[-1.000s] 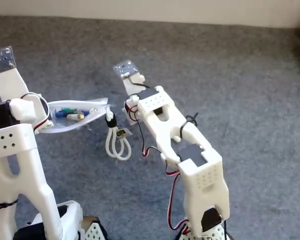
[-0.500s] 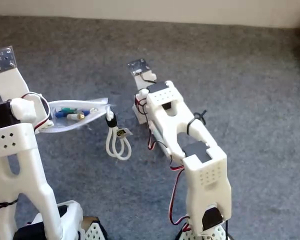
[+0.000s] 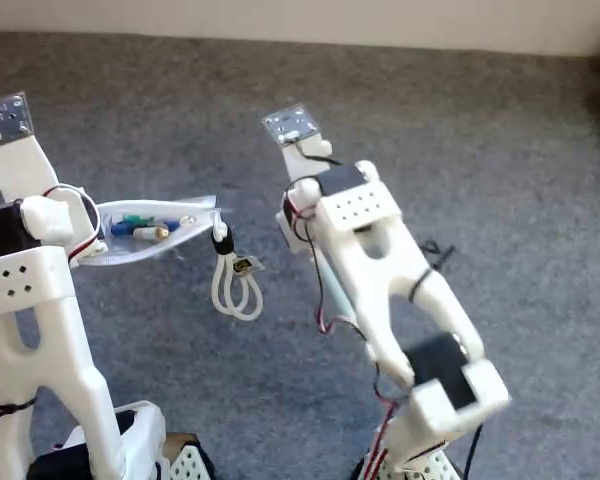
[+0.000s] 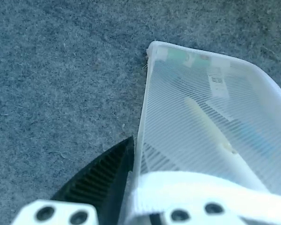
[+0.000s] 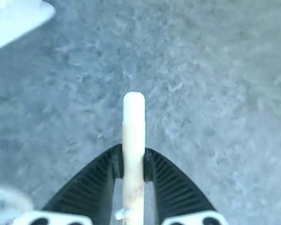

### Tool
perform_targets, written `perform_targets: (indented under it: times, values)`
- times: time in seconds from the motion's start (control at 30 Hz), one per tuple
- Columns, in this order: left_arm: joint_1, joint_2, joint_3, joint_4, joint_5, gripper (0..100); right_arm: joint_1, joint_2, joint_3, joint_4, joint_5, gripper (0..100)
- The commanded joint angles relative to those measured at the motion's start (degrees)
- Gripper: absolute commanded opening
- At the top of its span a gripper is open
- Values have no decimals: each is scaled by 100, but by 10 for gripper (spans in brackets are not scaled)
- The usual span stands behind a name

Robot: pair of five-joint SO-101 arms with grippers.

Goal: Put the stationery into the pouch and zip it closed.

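Translucent ribbed pouch [image 4: 210, 136], pens [image 3: 140, 225] inside, white stick [image 5: 133, 112] in right tool [image 5: 132, 151]

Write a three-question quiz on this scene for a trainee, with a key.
1. True or false: the left gripper grips the mesh pouch at its edge.
2. What does the right gripper hold? A) a white pen B) scissors C) nothing
3. Fill in: the white cord loop by the pouch lies on the grey ___.

Key: 1 true; 2 A; 3 carpet.
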Motion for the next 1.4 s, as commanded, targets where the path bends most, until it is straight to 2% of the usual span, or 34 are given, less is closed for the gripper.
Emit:
perform_targets:
  times: [0.0,0.37,0.43,0.57,0.87,1.07,1.37]
  values:
    - [-48,215,31,-26,53,34,57,-1191,321,13,62,5]
    - [-40,215,22,-26,53,34,-822,-3213,1358,4,9,5]
    - [-40,215,22,-26,53,34,-892,-3556,1464,-75,-316,5]
    - [-40,215,22,-35,53,34,-954,-4242,1956,-664,-826,5]
    - [-40,215,22,-53,53,34,-1015,-5912,3565,-2571,-844,5]
    - [-40,215,22,-62,62,34,-1015,-6862,4268,-3363,-844,5]
    - [-40,215,31,-62,62,34,-1657,-7741,4980,-4593,-826,5]
